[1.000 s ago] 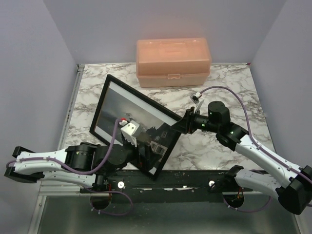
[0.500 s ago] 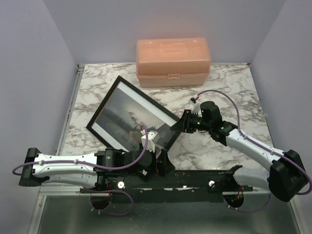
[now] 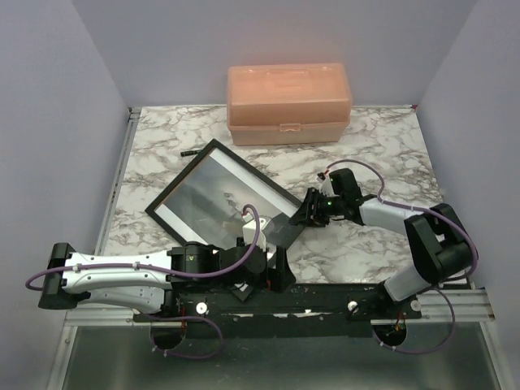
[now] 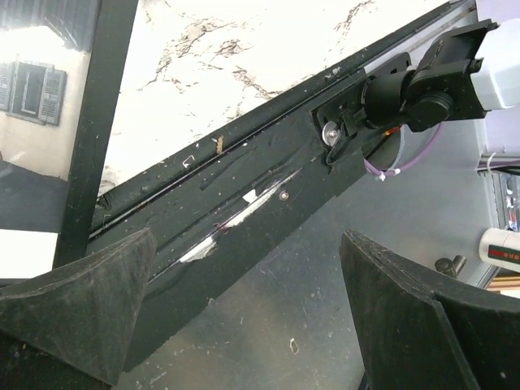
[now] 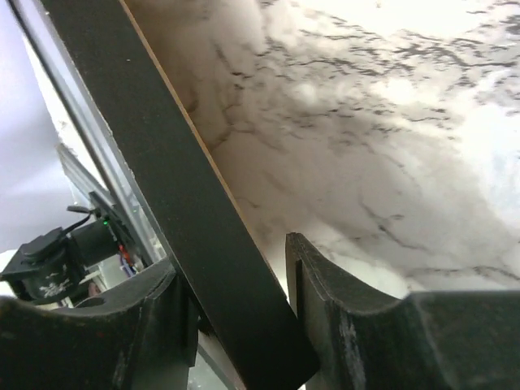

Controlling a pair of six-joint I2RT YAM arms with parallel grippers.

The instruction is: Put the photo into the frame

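The frame (image 3: 252,172) lies flat on the marble table, black front up, turned diagonally. The photo (image 3: 211,195) shows behind its pane, a grey landscape with a white border. My right gripper (image 3: 305,213) is at the frame's right corner. In the right wrist view the frame's black rim (image 5: 162,146) passes between the parted fingers of the right gripper (image 5: 231,260), with marble showing beside one pad. My left gripper (image 3: 276,268) hovers wide open over the table's near edge, just past the frame's near corner. The left wrist view shows the left gripper (image 4: 246,244) holding nothing, with the frame's rim (image 4: 101,106) and the photo (image 4: 36,97) at the left.
An orange plastic box (image 3: 288,103) stands at the back of the table (image 3: 366,138). A small black item (image 3: 188,152) lies near the frame's far corner. The black mounting rail (image 3: 325,296) runs along the near edge. Grey walls close in both sides.
The frame has come down from a steep tilt to lie flat. My left gripper has left it and dropped to the near edge. My right gripper has lowered and its jaws have widened.
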